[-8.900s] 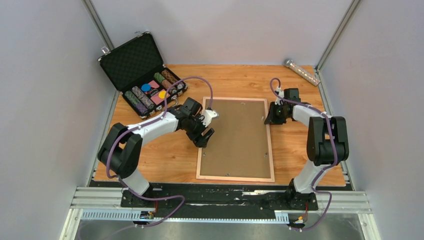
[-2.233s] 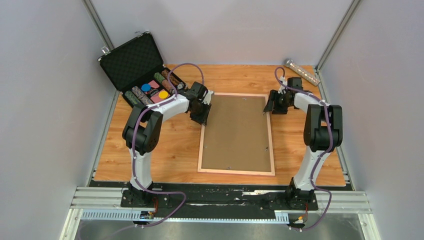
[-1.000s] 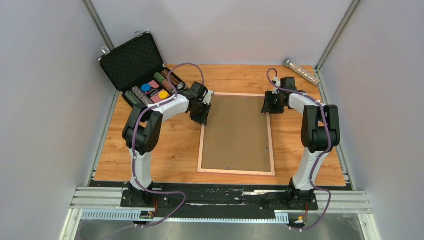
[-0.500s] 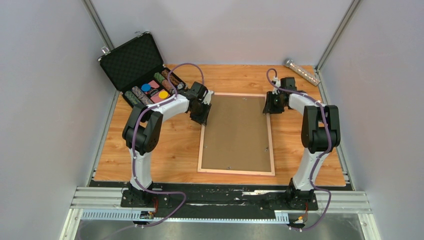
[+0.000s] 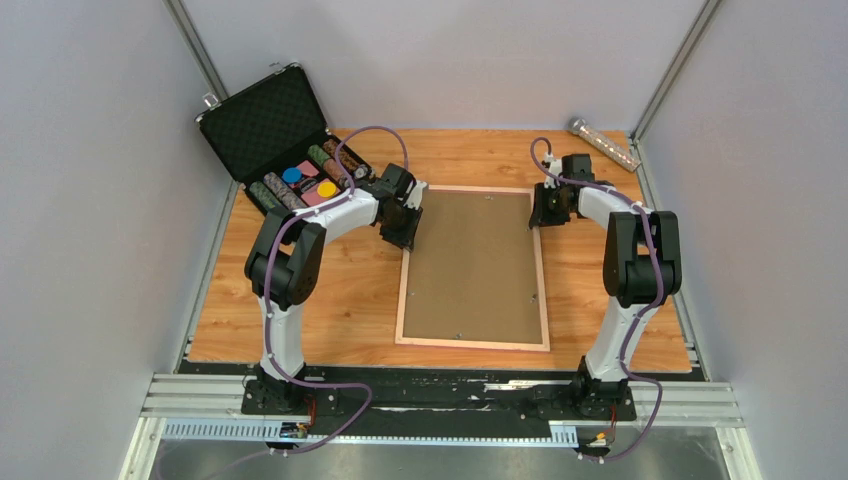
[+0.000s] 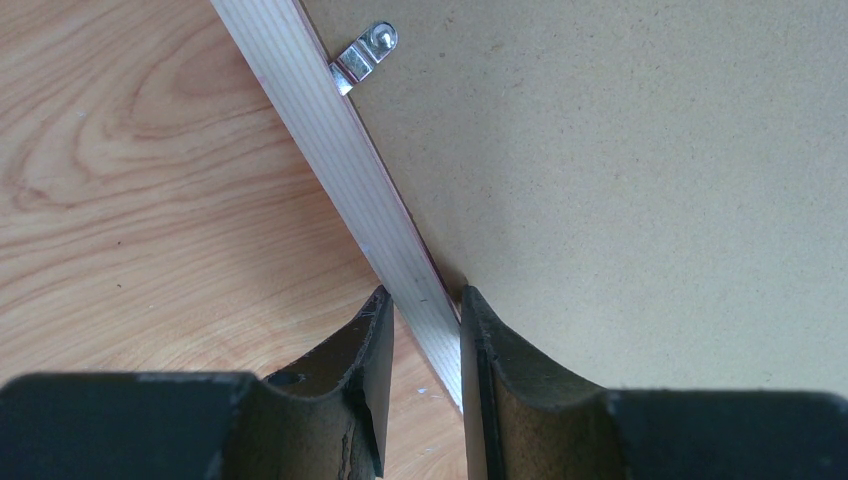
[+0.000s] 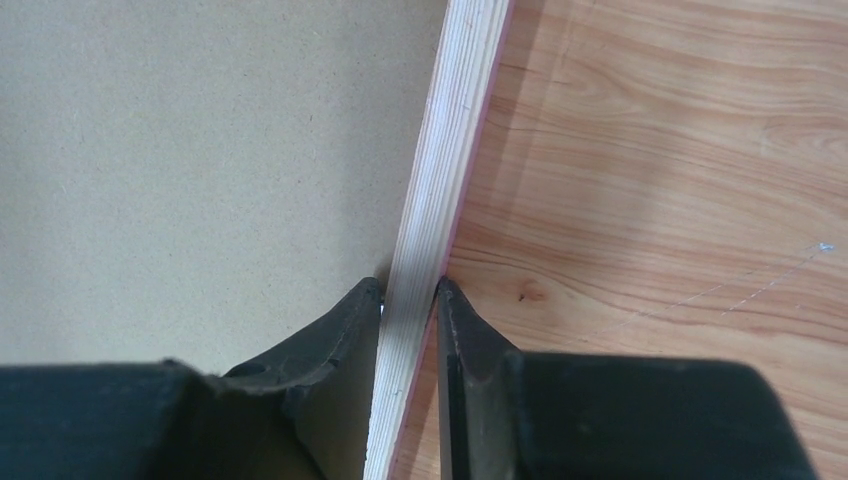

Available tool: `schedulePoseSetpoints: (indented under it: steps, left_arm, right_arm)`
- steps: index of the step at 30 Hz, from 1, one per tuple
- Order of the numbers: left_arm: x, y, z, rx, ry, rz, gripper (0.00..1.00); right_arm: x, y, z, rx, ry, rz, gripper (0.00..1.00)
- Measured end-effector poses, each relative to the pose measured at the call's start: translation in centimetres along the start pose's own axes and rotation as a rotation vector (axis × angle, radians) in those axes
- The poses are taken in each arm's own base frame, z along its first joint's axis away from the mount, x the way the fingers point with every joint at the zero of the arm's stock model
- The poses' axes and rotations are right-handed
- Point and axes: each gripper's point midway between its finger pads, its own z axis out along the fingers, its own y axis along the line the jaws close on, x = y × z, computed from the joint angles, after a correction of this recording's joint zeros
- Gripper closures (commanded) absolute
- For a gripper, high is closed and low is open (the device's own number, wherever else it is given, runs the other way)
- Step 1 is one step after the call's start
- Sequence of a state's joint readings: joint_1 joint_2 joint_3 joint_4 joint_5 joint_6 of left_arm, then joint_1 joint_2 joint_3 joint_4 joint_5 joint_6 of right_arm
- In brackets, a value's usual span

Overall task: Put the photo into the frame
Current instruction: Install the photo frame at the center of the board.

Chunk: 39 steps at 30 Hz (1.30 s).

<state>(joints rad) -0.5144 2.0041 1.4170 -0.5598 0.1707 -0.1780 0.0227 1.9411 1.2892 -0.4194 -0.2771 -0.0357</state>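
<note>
The frame (image 5: 541, 290) lies back up in the middle of the tabletop (image 5: 330, 300), with a brown board (image 5: 470, 260) filling it. An open case (image 5: 270, 125) sits at the far left. The left gripper (image 6: 425, 305) pinches the frame's left rail near its far corner. The right gripper (image 7: 408, 290) pinches the right rail likewise.

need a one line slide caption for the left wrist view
Left gripper clamped on the light wood rail of the frame, beside the brown backing board and a metal clip.
</note>
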Motion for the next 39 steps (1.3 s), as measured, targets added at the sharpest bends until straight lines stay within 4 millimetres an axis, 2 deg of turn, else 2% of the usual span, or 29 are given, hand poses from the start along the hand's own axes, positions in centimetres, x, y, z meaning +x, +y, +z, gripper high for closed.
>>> schedulePoseSetpoints:
  steps: [9,21,30,39]
  left_arm:
    - [0.0,0.0,0.0,0.0,0.0,0.0,1.0]
    - [0.0,0.0,0.0,0.0,0.0,0.0,1.0]
    - [0.0,0.0,0.0,0.0,0.0,0.0,1.0]
    - [0.0,0.0,0.0,0.0,0.0,0.0,1.0]
  right_arm:
    - [0.2,0.2,-0.1,-0.041,0.005,-0.079,0.66]
    - [0.5,0.4,-0.2,-0.071,0.014,-0.128,0.66]
    - [1.2,0.3,-0.8,-0.108,0.046,-0.011,0.58]
    - [1.4,-0.4,-1.0,-0.115,0.065,0.096,0.57]
